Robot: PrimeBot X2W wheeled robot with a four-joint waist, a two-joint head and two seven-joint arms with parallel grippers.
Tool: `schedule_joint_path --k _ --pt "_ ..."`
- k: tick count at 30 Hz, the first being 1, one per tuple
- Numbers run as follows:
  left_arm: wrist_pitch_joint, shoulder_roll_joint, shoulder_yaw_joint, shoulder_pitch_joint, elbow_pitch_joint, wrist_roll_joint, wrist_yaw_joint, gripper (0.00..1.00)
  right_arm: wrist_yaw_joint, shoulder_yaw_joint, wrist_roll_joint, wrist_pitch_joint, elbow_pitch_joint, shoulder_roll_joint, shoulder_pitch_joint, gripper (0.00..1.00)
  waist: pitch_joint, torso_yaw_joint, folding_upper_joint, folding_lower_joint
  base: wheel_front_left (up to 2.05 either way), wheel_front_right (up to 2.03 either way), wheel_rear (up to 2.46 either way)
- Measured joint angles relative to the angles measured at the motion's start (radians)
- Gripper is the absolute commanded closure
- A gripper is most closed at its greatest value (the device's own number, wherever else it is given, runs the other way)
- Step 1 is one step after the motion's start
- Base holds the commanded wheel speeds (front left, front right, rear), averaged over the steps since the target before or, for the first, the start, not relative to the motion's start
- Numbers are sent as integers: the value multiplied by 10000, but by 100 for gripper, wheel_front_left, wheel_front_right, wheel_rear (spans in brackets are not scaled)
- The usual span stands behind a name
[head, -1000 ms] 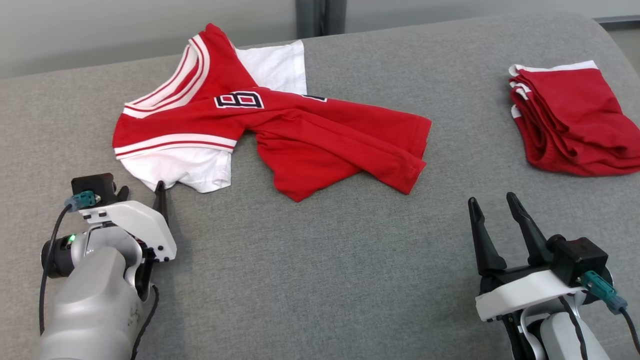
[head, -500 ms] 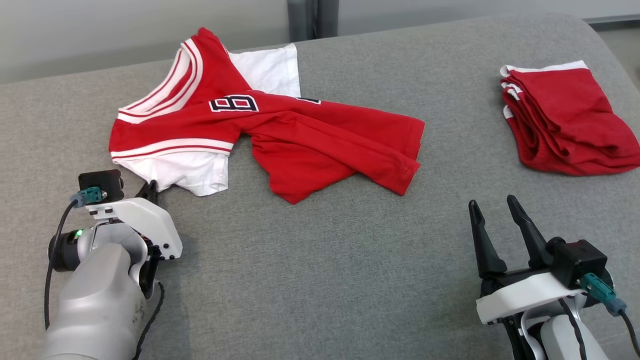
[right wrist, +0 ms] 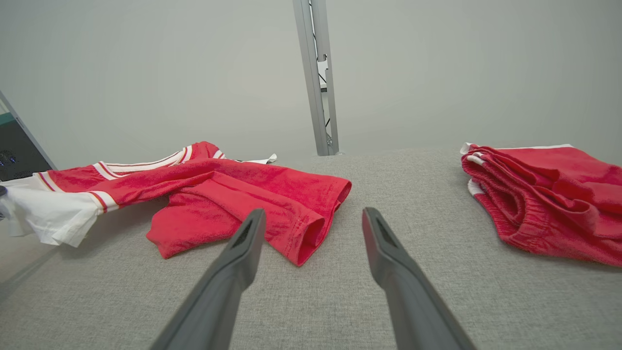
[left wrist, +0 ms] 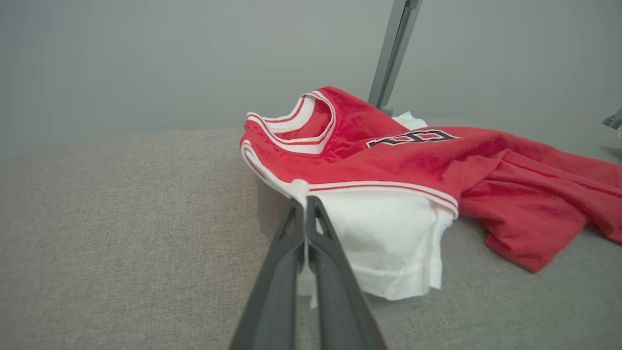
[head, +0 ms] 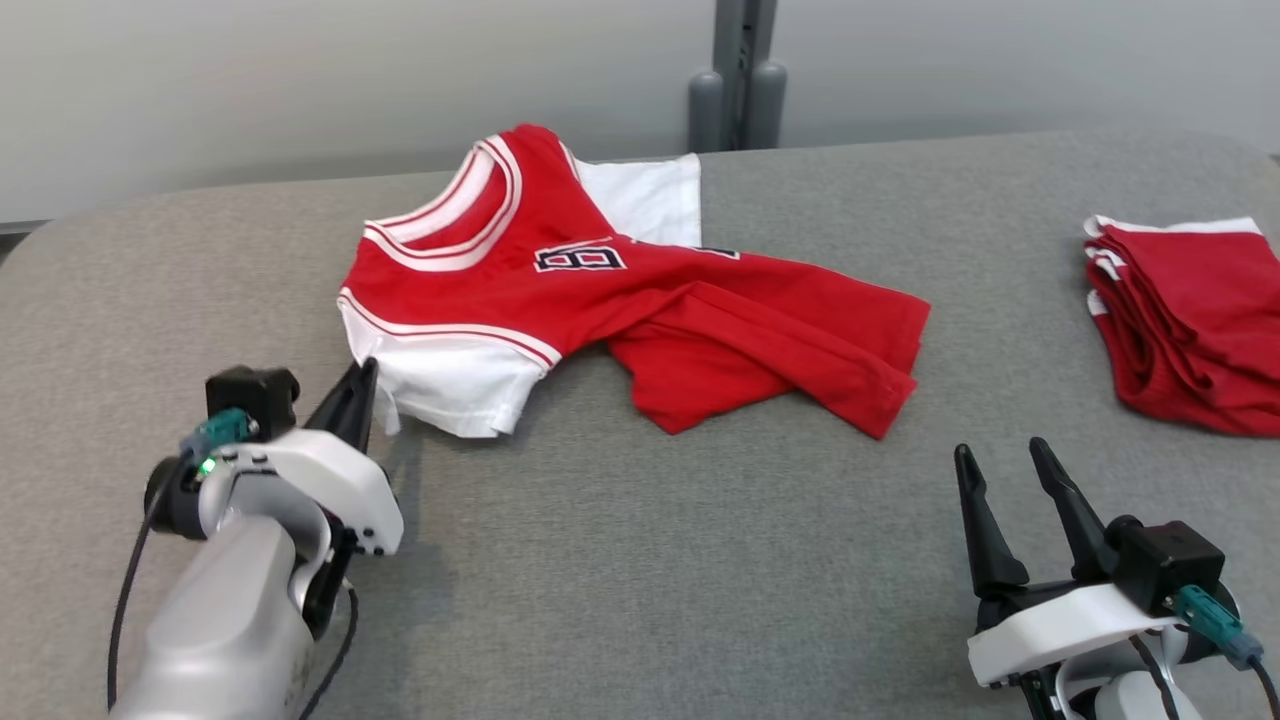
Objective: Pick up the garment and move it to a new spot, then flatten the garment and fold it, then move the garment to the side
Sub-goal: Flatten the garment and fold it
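Down at the left, the left gripper (head: 362, 385) sits low over the grey cloth surface (head: 640, 580). Its arm reaches forward and its two fingers are squeezed tight on the white sleeve (head: 450, 370) of the red jersey (head: 640, 300). The right gripper (head: 1002, 452) points forward at the right, fingers wide apart, holding nothing. The jersey lies crumpled in the middle, toward the back. The left wrist view shows a thin bit of white cloth between the fingers, a pinch the head view hides. There are two grippers, one jersey, one pile of folded red shorts (head: 1190, 330) and one grey pole (head: 740, 90).
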State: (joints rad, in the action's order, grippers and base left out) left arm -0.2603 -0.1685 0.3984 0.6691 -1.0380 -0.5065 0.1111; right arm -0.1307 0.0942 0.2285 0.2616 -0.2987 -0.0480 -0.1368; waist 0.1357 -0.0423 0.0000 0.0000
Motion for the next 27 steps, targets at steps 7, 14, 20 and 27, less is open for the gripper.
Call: schedule_joint_path --k 7,14,20,27 --pt "627 -573 73 -1987 2627 -169 -176 100 0 -290 -2 2 65 0 258 0 -276 651 0 0 0 0 0" --pt "2242 -1476 -403 -4409 6169 -742 -1354 100 0 -347 -44 0 98 -2 259 0 -200 865 0 0 0 0 0" --pt "2943 -1965 -779 -5256 7614 -911 -2182 100 0 -276 -201 0 -44 -2 146 0 -94 676 0 0 0 0 0" --pt "3162 -1973 -1114 -5420 7553 -1233 -2583 100 0 -265 -449 2 -339 -2 25 0 78 382 0 0 0 0 0"
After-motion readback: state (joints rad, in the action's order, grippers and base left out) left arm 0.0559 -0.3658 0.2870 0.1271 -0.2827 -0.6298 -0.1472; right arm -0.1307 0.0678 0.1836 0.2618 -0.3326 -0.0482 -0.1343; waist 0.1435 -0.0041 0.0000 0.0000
